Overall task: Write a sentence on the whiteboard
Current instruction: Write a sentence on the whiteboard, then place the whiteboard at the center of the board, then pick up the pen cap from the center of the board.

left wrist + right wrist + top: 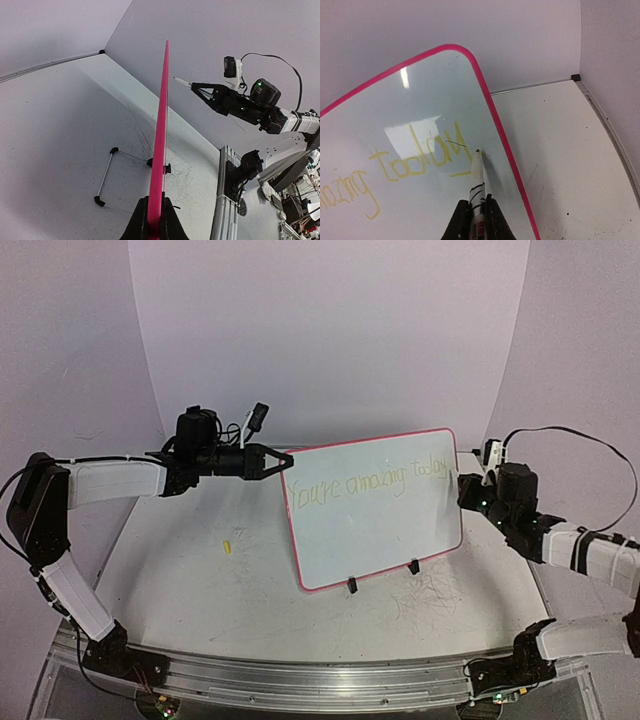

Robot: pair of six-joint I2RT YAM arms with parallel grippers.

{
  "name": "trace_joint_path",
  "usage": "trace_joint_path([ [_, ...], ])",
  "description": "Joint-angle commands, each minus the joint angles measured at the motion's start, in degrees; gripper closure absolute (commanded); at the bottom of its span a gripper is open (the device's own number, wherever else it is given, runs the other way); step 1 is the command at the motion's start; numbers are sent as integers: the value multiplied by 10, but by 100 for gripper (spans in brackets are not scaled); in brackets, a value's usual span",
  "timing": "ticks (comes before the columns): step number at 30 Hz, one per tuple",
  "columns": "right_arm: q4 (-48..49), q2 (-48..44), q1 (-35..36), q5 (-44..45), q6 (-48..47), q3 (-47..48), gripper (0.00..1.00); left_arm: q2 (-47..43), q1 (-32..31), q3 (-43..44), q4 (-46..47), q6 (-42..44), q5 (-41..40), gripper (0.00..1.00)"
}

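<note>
The whiteboard (375,515), white with a pink border, stands tilted on two black clip feet (352,585). The yellow-green sentence (365,480) runs along its top and reads roughly "You're amazing today". My left gripper (287,462) is shut on the board's left edge; its wrist view shows the board edge-on (161,130) between the jaws (155,217). My right gripper (476,210) is shut on a white marker (478,172). The marker's tip touches the board just right of "today" (415,155), near the right border. The right gripper also shows at the board's upper right (463,481).
A small yellow piece (227,545) lies on the table left of the board. A thin wire stand (104,175) sits behind the board. Scribble marks (430,595) cover the table near the feet. An aluminium rail (330,680) runs along the near edge.
</note>
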Motion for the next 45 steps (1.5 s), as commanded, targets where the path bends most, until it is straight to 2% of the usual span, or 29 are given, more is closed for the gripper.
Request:
trace_joint_path([
  [1, -90, -131, -3, 33, 11, 37, 100, -3, -9, 1, -36, 25, -18, 100],
  [3, -159, -176, -3, 48, 4, 48, 100, -3, -9, 4, -37, 24, -21, 98],
  [5, -213, -210, -3, 57, -9, 64, 100, -7, -9, 5, -38, 21, -29, 92],
  [10, -286, -237, -3, 23, -33, 91, 100, -25, -7, 33, -71, 31, -68, 70],
  [18, -291, -235, -3, -37, -26, 91, 100, -100, 25, 104, -199, 57, -185, 43],
  [23, -252, -231, -3, -91, -7, 63, 100, -193, 40, 63, -269, 22, -286, 32],
  [29, -231, -224, -3, -124, -14, 47, 100, -271, 41, -54, -383, -58, -410, 29],
  [32, -230, -224, -3, -150, -24, 45, 100, -283, 41, -120, -393, -91, -407, 25],
  [34, -225, -228, -3, -167, -23, 40, 100, -269, 41, -141, -395, -97, -398, 24],
  [37, -209, -232, -3, -189, -11, 26, 100, -227, 41, -153, -396, -100, -383, 29],
  [45, -189, -250, -2, -261, 31, -5, 100, -114, 38, -132, -397, -95, -403, 39],
])
